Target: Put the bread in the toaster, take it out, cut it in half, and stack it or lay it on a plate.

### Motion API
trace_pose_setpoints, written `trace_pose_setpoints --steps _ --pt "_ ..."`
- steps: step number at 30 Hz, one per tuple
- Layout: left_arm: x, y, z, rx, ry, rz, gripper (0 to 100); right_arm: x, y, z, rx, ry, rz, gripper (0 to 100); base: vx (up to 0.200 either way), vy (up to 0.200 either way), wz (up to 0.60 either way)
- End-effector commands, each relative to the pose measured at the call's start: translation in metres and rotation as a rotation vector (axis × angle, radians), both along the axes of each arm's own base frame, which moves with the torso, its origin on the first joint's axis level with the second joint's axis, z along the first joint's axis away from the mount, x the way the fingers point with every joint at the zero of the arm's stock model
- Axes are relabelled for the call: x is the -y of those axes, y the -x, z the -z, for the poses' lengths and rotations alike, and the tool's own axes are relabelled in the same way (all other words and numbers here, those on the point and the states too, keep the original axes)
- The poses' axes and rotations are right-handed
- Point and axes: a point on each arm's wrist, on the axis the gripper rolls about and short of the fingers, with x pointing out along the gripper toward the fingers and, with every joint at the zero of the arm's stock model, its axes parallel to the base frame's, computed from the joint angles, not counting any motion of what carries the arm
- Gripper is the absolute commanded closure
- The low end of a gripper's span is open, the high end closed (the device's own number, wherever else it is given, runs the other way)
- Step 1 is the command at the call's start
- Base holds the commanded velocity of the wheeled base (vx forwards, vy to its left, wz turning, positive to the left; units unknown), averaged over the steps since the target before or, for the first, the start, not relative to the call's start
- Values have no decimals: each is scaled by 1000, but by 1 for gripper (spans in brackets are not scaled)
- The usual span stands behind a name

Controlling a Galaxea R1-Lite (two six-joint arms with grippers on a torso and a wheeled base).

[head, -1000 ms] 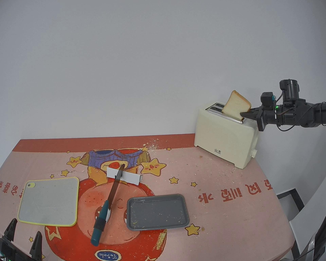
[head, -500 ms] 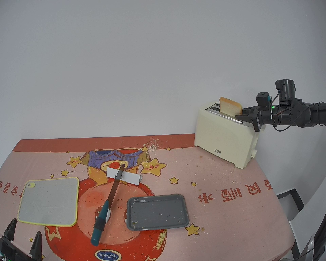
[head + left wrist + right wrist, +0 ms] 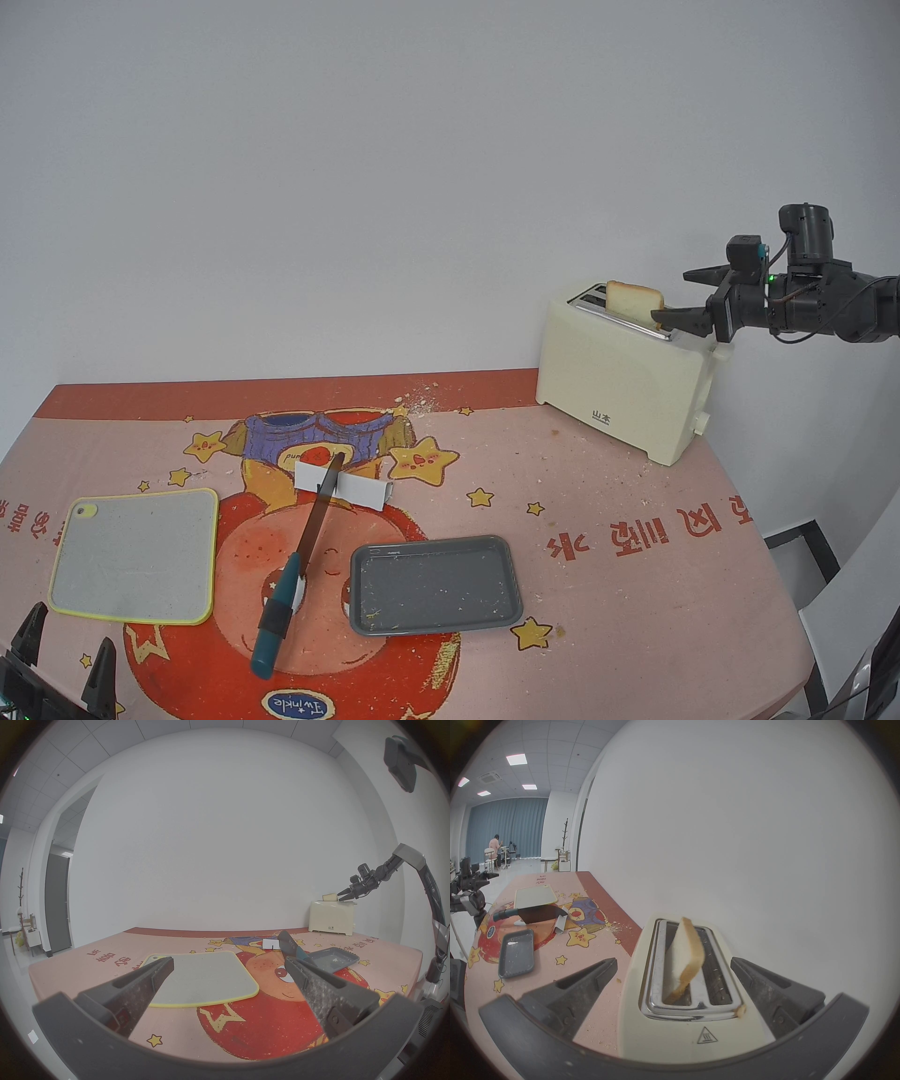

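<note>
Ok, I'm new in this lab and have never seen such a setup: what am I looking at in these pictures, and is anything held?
This is a robot with two arms, each ending in a two-fingered hand. One picture is from a camera on its head, looking down at the table; the other two are from cameras on its wrists, each showing its own hand up close. The right hand is open at the toaster on the table's far right, where a slice of bread stands tilted in a slot. The left hand is open too, near the table's front left. On the table lie a cutting board, a teal-handled knife and a grey tray. Nothing is held.
</note>
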Motion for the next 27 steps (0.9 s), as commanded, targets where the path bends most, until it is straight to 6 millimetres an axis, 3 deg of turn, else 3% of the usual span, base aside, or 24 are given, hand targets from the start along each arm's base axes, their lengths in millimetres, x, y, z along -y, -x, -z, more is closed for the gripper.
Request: trace_pose_setpoints --steps 1,4,7,13,14,21,27 --pt "0 -1 5 -19 0 0 0 15 58 -46 6 -134 92 0 0 0 0" --pt "0 -1 5 -19 0 0 0 30 90 -49 -46 -208 178 0 0 0 0" --pt "0 -1 5 -19 0 -1 0 52 109 -40 -93 -241 291 0 0 0 0" --pt "0 -1 5 -19 -7 2 0 86 140 -12 -195 -299 482 0 0 0 0" --pt "0 -1 5 -19 -7 2 0 90 149 5 -259 -325 529 0 0 0 0" --pt "0 -1 5 -19 -7 2 0 76 180 71 -521 -378 558 0 0 0 0" --pt "0 -1 5 -19 -7 2 0 71 166 96 -578 -400 522 0 0 0 0"
